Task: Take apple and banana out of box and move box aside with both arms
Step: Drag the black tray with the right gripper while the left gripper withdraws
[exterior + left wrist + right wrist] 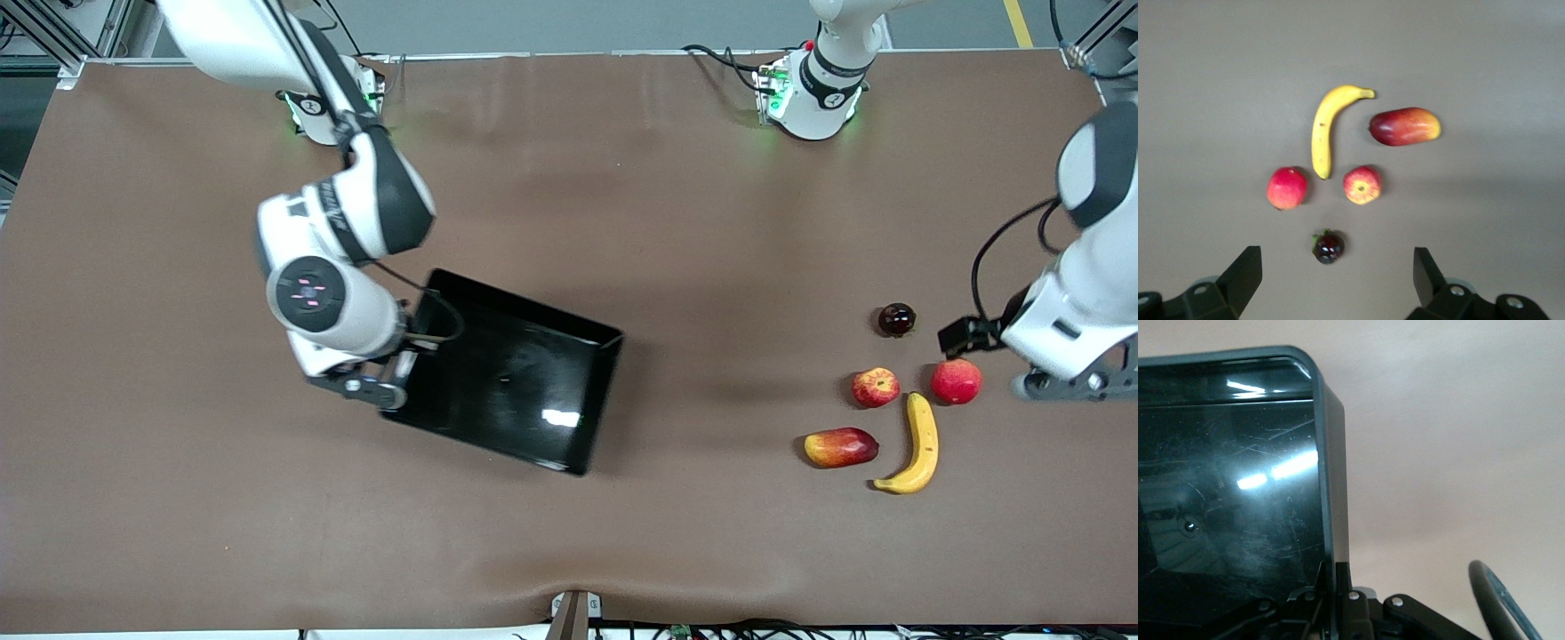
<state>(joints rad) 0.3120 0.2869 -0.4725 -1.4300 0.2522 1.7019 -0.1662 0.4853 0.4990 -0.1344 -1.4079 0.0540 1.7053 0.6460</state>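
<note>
Front view shows the brown table filling the frame, the black box left of centre. Right wrist view alone shows the right gripper clamped on its wall. Banana and apple lie lower right; left wrist view shows the left gripper spread wide, empty, above them.

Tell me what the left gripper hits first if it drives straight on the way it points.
Probably the red-yellow apple, lying beyond the left gripper's open fingers; depth is unclear.
</note>
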